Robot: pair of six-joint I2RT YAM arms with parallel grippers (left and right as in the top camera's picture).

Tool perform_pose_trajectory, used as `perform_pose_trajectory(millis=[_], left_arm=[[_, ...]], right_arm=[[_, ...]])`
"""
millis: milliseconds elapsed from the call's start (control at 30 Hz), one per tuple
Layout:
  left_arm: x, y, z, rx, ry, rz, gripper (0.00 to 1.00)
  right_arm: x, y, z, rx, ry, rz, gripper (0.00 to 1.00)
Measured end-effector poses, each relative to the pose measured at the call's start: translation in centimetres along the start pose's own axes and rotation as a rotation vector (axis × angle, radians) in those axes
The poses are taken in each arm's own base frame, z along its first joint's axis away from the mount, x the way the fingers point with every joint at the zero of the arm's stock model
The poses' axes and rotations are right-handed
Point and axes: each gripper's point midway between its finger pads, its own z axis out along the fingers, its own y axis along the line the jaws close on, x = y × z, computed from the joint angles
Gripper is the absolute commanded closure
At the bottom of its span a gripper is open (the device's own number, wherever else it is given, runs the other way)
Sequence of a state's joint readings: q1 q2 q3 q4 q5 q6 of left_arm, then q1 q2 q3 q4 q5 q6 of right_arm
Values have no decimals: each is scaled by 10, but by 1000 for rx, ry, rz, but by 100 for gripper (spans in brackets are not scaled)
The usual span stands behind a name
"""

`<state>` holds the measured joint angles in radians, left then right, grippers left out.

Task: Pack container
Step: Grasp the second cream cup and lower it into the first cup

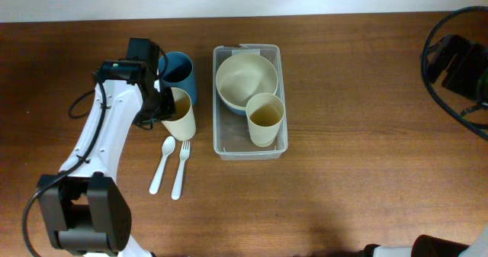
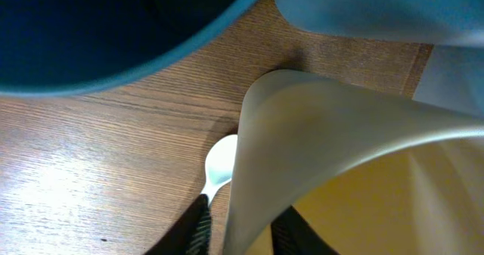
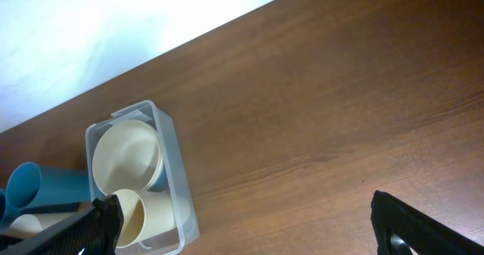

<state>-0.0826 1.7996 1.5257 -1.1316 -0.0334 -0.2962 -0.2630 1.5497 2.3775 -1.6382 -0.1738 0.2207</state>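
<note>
The clear plastic rectangular tub (image 1: 219, 146) sits in the middle of the brown wooden table (image 1: 366, 135), its long side running twelve to six. Inside it, a round cream bowl (image 1: 246, 75) fills the twelve o'clock end and a cream plastic cup (image 1: 264, 120) sits at six. At the tub's nine o'clock the left gripper (image 2: 249, 236) is closing on the rim of a second cream cup (image 1: 181, 116). A blue plastic cup (image 1: 179, 70) is at this cup's twelve, and a white plastic spoon (image 1: 162, 165) and white plastic fork (image 1: 181, 171) lie at its six. The right gripper (image 3: 244, 209) hangs spread wide, holding nothing.

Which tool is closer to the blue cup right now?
Left. The left tool is closing on the cream cup directly beside the blue cup; the right tool hangs open far off past the container, at the right edge of the table.
</note>
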Motion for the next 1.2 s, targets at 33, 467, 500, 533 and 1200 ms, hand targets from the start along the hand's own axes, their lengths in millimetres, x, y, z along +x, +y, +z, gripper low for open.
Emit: perform_pose_trajectory(millis=[33, 467, 500, 533, 1200], left_arm=[[0, 0, 0, 1, 2, 2, 87], [19, 2, -1, -4, 79, 2, 98], [21, 3, -1, -6, 86, 2, 98], [22, 3, -1, -8, 92, 3, 98], [27, -80, -173, 144, -214, 319, 98]], right_arm=[[0, 0, 0, 0, 0, 0, 1], [0, 0, 0, 0, 0, 0, 1], [0, 0, 0, 0, 0, -1, 1], [0, 0, 0, 0, 0, 0, 1], [0, 0, 0, 0, 0, 0, 1]])
